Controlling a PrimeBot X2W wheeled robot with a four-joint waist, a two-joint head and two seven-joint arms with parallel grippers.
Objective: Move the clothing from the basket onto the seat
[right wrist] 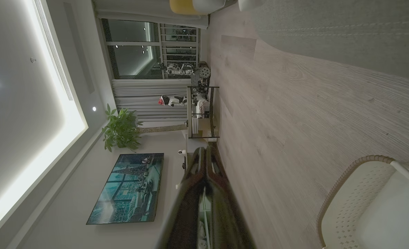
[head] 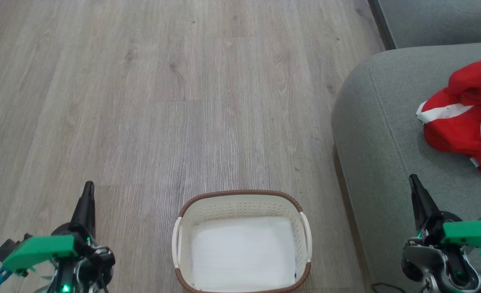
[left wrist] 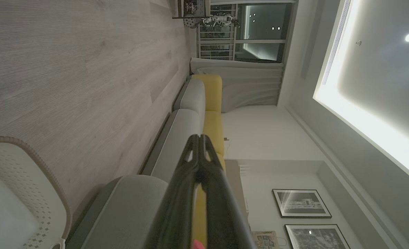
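Right of the basket [head: 240,192], the clothing [head: 464,114] lies on the seat [head: 379,134]. Your left gripper [head: 88,185] and right gripper [head: 412,178] flank the basket, fingers together, empty. The transfer looks unfinished, so you likely still need to pick.

Pale grey wood-grain floor [head: 163,101] runs to a dark window [left wrist: 263,31] with pale curtains [left wrist: 249,86] beside it. A glowing light strip [left wrist: 363,128] edges the recessed ceiling [left wrist: 381,69]; two framed pictures [left wrist: 301,203] hang on a white wall [left wrist: 260,131], and a leafy plant [right wrist: 121,129] stands near a mounted screen [right wrist: 128,188].
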